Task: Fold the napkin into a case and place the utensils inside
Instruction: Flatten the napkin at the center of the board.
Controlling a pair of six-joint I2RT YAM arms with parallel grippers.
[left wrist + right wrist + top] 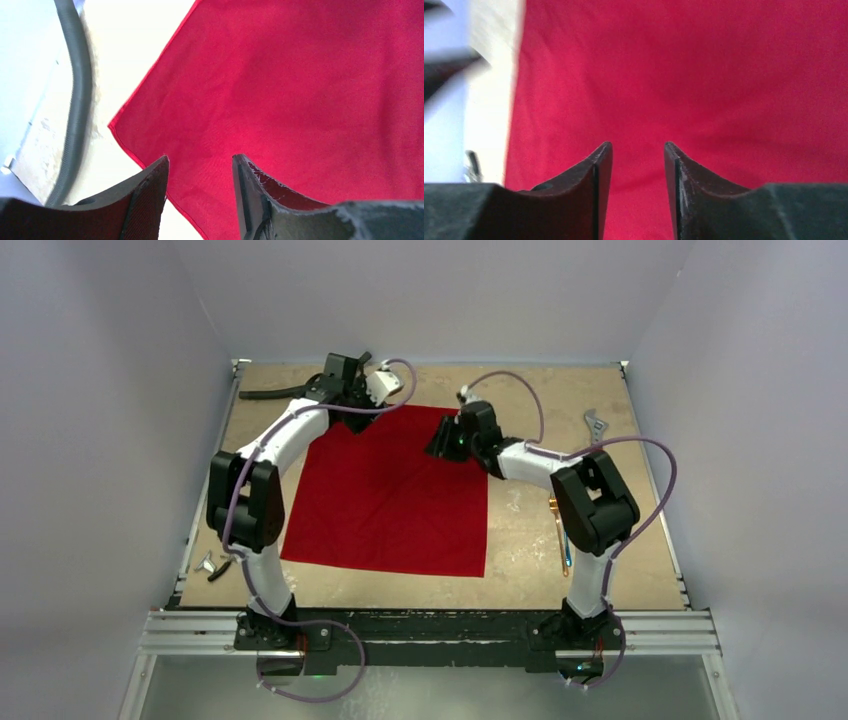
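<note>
Napkin (390, 500): spread flat on table (520, 525), soft, light, likely slippery; best pinched at far corners. Left end effector (200, 160) part open, empty, over a corner; right end effector (638, 145) likewise, over the cloth.

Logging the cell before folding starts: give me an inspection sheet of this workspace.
Surface: tan tabletop, worn patches.
Job's things: bright red square cloth napkin spread flat, unfolded; slim iridescent metal utensils right of it, partly hidden by the right arm.
Clutter: black curved hose far left; grey steel wrench far right; small metal piece near left, unidentified.
Grippers: left gripper open over a napkin corner; right gripper open over the napkin.
Cables: purple cables looped along both arms.
Surroundings: plain pale walls on three sides.
</note>
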